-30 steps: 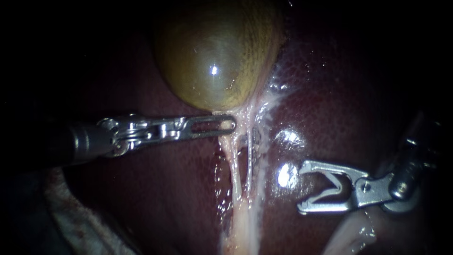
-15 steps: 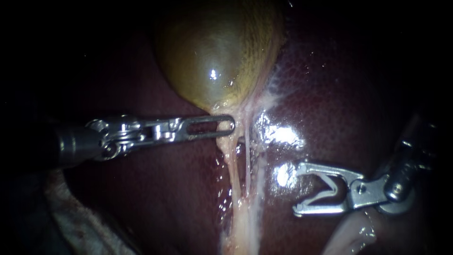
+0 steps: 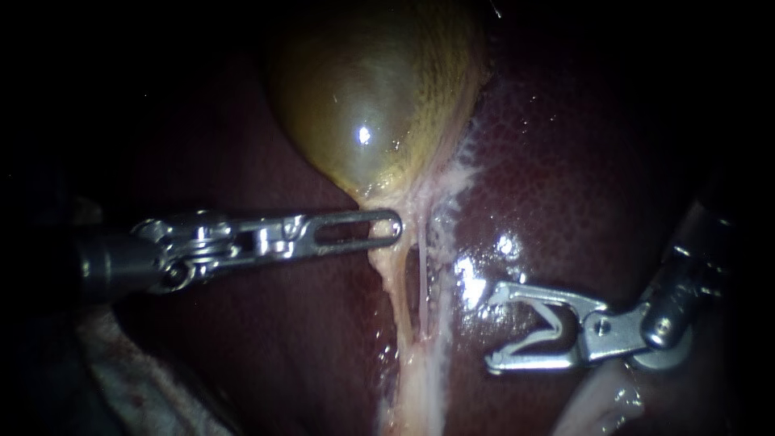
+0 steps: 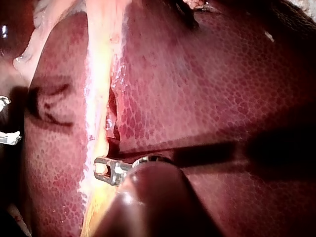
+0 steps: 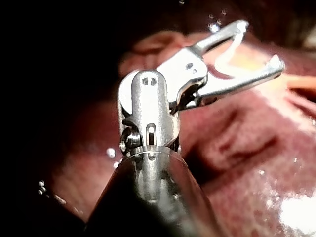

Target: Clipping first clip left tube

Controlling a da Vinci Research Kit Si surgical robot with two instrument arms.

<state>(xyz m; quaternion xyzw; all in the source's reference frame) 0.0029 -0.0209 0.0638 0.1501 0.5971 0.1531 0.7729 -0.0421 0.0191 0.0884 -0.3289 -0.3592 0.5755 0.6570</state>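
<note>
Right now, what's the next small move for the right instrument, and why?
Probably ease the right instrument toward the left tube until it straddles it, without closing yet. It holds an unclosed clip but sits clear of the tube, over liver. The left instrument, shut at the gallbladder neck, holds that tube stretched.

- The left instrument (image 3: pixel 393 227) has long, narrow jaws of bright silver metal, each with a long oval slot and a rounded tip.
- Behind them is a silver wrist of small links and pins, then a dark round shaft.
- The right instrument (image 3: pixel 492 329) has shorter silver jaws with hooked tips, on a plate with one small screw.
- Its wrist is a rounded steel clevis with a slot and a side rivet, on a dark shaft.
</note>
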